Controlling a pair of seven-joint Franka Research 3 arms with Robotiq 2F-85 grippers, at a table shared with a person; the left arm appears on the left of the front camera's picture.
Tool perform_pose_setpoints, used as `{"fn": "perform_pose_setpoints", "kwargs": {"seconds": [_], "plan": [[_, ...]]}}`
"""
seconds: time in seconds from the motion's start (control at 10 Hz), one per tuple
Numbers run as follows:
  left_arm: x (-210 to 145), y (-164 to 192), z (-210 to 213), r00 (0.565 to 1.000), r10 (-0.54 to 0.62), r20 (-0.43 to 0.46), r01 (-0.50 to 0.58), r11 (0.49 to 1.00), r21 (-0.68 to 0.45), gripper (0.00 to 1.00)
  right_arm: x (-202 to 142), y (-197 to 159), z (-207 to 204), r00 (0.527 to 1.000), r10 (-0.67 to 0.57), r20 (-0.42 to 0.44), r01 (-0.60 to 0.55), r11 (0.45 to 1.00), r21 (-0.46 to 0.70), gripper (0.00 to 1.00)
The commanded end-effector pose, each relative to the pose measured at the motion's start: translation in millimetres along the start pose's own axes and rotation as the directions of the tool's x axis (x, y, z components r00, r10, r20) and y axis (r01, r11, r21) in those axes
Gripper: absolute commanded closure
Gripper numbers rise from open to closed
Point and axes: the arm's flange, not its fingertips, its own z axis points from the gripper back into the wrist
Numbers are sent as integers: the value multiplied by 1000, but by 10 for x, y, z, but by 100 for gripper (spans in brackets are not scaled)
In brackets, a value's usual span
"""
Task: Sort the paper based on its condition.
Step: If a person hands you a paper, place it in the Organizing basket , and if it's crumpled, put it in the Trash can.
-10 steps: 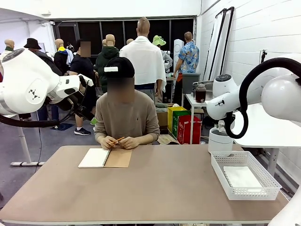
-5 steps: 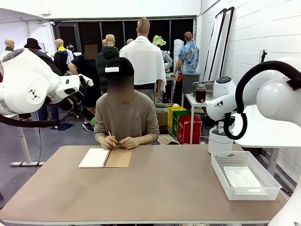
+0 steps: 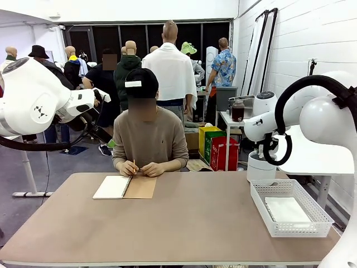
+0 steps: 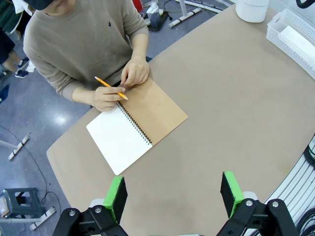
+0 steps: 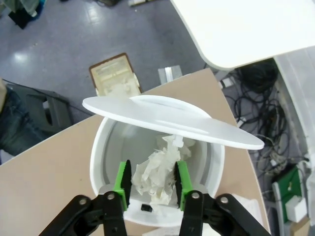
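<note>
Here the right gripper [image 5: 150, 184] hung over the open mouth of a white bin [image 5: 106, 142], its swing lid [image 5: 172, 120] tilted above the opening. Its jaws stood partly spread with a crumpled paper [image 5: 160, 174] between the green pads; whether the pads pinched the wad or had just let it go could not be told. The left gripper [image 4: 173, 191] hovered high over the surface [image 4: 236, 98], jaws spread wide and empty.

Progress, as judged from the layout: one flat sheet [image 3: 286, 209] lay in the white basket [image 3: 290, 228] at the robot's right, so a good sheet appeared already sorted; the crumpled piece was at the bin, its disposal nearly or just complete. No loose sheet lay on the bare surface. Across the surface, the person's hands [image 4: 120, 86] rested at the top of an open spiral notebook [image 4: 135, 125], one holding a pencil [image 4: 110, 88], which suggested more pages might yet be produced for sorting.

Count: two grippers; one bin; one basket, one flat sheet inside it; one crumpled wad at the bin, which may comprise more than one piece, as the folds could not be separated; one notebook; one pencil; one person seated at the surface
</note>
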Motion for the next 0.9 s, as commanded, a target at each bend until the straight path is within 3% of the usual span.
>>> {"fn": "perform_pose_setpoints", "kwargs": {"seconds": [0.0,0.1,0.8], "plan": [[2,13,5,1000,-2,12,2,1000,-6,0,67,35,-9,1000,-15,-24,15,1000,-10,17],[2,13,5,1000,-2,12,2,1000,-6,0,71,31,-6,999,-20,-29,19,1000,-7,0],[2,13,5,1000,-2,12,2,1000,-6,0,51,-27,50,999,-22,-47,23,1000,20,0]]}}
